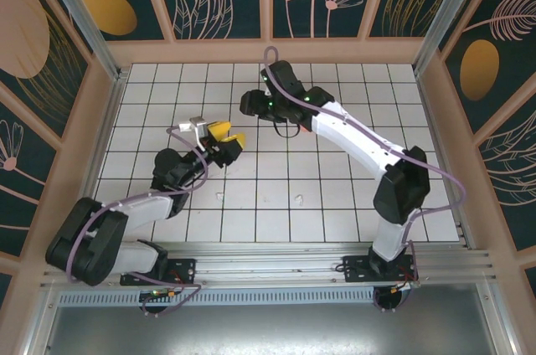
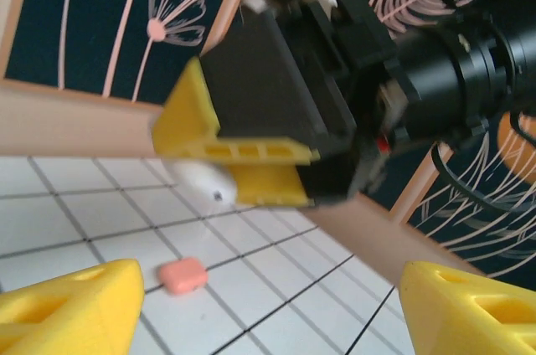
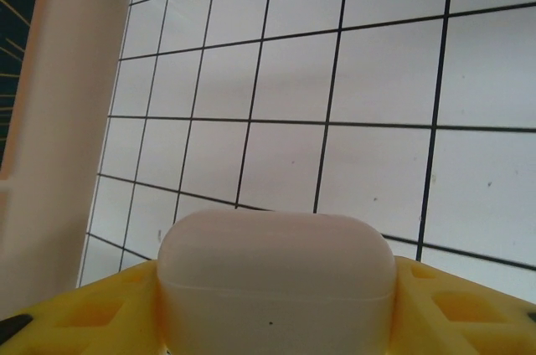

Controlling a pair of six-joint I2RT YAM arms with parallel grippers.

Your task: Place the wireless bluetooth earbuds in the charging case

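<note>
My right gripper (image 3: 276, 321) is shut on a white charging case (image 3: 276, 275), its lid closed, with a yellow finger on each side. In the left wrist view that case (image 2: 203, 180) hangs high above the tiles in the right gripper (image 2: 219, 172). My left gripper (image 2: 268, 309) faces it with jaws open and nothing between them. From above, the left gripper (image 1: 228, 136) sits just left of and nearer than the right gripper (image 1: 251, 105). Two tiny white earbuds (image 1: 219, 197) (image 1: 298, 200) lie on the tiles nearer the arm bases.
A small salmon-pink rounded case (image 2: 183, 275) lies on the tiled floor (image 1: 335, 204) below the held white case. Beige walls (image 1: 268, 52) with dark flower panels ring the floor. An aluminium rail (image 1: 268, 263) runs along the near edge.
</note>
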